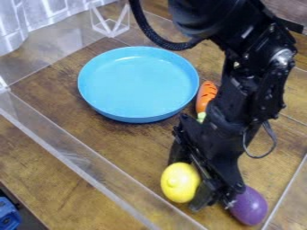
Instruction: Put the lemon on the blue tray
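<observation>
Upright, the lemon (180, 182) sits clenched in the gripper (196, 187), eggplant (249, 207) beside, carrot (206, 93) between it and the tray (136, 83).

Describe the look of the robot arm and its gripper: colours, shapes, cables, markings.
The arm is matte black throughout, built of bulky rounded segments. A thick black cable loops from the top of the frame, and a thinner black cable curls beside the lower arm. The gripper is also black, blocky and angular. No markings are visible.
</observation>
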`<state>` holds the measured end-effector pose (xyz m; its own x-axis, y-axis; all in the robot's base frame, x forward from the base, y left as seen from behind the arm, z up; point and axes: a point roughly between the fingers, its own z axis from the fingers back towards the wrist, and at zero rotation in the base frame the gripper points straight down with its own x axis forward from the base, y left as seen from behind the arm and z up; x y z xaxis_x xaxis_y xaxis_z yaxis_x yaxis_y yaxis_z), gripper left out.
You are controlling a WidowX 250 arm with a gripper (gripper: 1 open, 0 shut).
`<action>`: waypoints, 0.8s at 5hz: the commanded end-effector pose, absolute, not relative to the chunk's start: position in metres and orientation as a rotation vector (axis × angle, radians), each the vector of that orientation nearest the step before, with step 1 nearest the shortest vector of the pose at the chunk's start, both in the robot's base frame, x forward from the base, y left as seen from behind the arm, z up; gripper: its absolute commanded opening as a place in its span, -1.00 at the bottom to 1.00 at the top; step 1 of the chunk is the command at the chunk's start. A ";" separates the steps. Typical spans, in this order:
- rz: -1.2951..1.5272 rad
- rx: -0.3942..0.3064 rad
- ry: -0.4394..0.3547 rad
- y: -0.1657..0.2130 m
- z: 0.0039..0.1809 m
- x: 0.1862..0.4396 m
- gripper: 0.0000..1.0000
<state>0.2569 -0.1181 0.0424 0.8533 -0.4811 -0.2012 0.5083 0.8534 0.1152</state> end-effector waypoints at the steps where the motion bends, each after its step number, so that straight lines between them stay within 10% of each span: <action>1: -0.506 0.151 0.089 -0.116 0.069 0.267 -1.00; 4: -0.478 0.140 0.095 -0.111 0.060 0.269 -1.00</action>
